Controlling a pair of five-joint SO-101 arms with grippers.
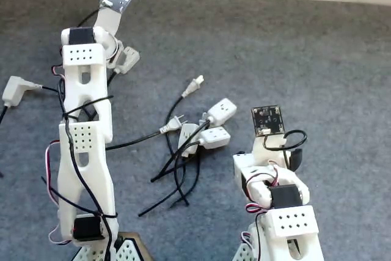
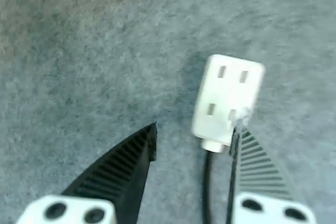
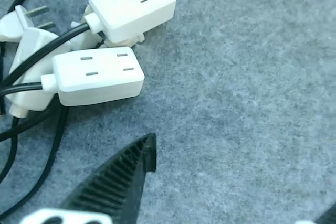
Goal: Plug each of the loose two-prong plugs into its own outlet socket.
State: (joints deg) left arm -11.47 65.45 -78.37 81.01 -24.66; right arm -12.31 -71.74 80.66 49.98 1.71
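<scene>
Our left gripper (image 2: 193, 132) stood spread at the far left, an outlet socket (image 2: 227, 97) lying off-centre between its fingers (image 2: 123, 166); closing there could have pinched the cord (image 2: 208, 187) or skidded the socket away. Our right gripper (image 3: 236, 182), also spread, hung just right of the tangled sockets (image 3: 98, 74) and plugs (image 1: 171, 126); lifting one might have dragged its neighbours.
</scene>
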